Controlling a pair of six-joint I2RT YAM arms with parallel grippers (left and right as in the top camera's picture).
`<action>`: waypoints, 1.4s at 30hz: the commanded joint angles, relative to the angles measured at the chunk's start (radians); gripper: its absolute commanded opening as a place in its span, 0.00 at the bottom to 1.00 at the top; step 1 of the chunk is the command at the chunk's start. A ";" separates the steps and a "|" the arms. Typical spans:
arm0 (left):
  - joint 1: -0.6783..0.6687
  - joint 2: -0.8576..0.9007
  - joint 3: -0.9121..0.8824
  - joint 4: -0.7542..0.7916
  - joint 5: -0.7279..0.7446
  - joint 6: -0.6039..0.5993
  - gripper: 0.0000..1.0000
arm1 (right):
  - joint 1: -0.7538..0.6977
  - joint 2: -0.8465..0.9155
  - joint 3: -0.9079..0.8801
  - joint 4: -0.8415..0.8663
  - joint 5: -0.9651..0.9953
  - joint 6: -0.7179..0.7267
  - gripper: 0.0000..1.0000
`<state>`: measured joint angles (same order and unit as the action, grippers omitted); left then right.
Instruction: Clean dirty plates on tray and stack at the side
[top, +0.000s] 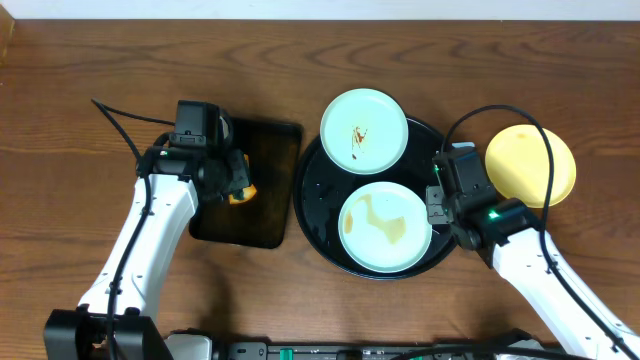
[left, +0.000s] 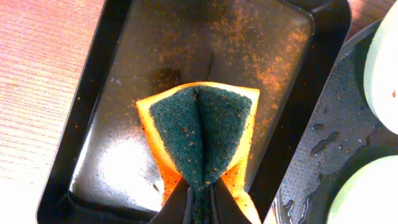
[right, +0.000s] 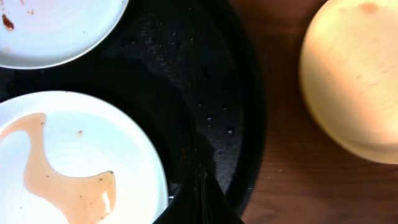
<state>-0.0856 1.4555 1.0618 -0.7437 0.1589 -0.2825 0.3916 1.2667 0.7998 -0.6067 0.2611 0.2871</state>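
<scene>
Pinching the sponge (left: 199, 130) was your left gripper (left: 199, 198): jaws clamped on its near edge, folding it green scrub side up, over the rectangular black tray (left: 84, 124), which sat at 9 o'clock of the round black tray (top: 318, 190). Your right gripper (right: 199, 186) hung over the round tray's 3 o'clock rim, fingers pressed together w/ nothing seen btwn them.

Two mint plates lay on the round tray. The far mint plate (top: 363, 130) was at 12 o'clock, overhanging the rim, w/ small brown specks. The near mint plate (top: 385, 226) was at 6 o'clock, w/ a broad tan sauce smear. The yellow plate (top: 530, 165) was off the tray, on the tabletop (top: 90, 60) at 3 o'clock.

My read: scrub step, approx a third done, sponge in hand but not yet on a plate. Next you'd need to carry the sponge across to a mint plate, prob. the near one, and press it flat. That plate could skate on the wet tray, so the right gripper would have to open and steady its rim first.
</scene>
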 joint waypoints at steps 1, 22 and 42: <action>0.006 -0.004 -0.013 0.000 0.013 0.020 0.07 | 0.002 -0.003 0.010 -0.012 -0.044 -0.056 0.01; 0.006 -0.004 -0.013 0.000 0.013 0.020 0.08 | 0.002 0.349 -0.013 0.051 -0.185 -0.011 0.14; 0.006 -0.004 -0.013 0.000 0.013 0.020 0.08 | -0.054 0.158 0.000 0.066 -0.179 -0.134 0.01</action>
<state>-0.0856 1.4555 1.0615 -0.7437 0.1593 -0.2798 0.3538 1.4960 0.7975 -0.5488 0.0669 0.2283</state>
